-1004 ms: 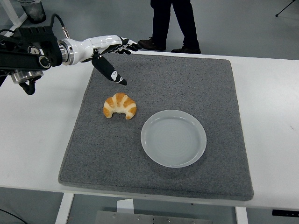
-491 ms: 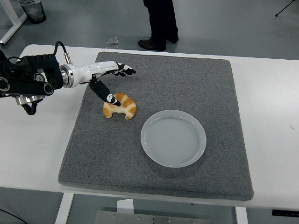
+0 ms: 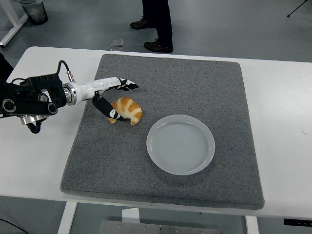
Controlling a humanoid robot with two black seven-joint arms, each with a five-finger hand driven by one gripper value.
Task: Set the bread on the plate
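A golden croissant point(image 3: 128, 109) lies on the grey mat point(image 3: 195, 83), left of the middle. To its lower right sits an empty white plate point(image 3: 181, 144), a short gap away. My left hand point(image 3: 122, 99) reaches in from the left, low over the croissant and open. Its thumb point(image 3: 107, 109) rests against the croissant's left end, and its fingers point(image 3: 127, 86) are stretched out just behind the bread. Nothing is held. The right arm does not show.
The mat covers most of the white table point(image 3: 282, 112). A person's legs point(image 3: 157, 19) stand on the floor beyond the far edge. A dark bin point(image 3: 33, 10) is at the top left, and a small clear item point(image 3: 116, 43) lies on the floor.
My left hand has come down and toward me from above the mat's far left corner to the croissant; the thumb now touches its left end. The person has stepped left and away.
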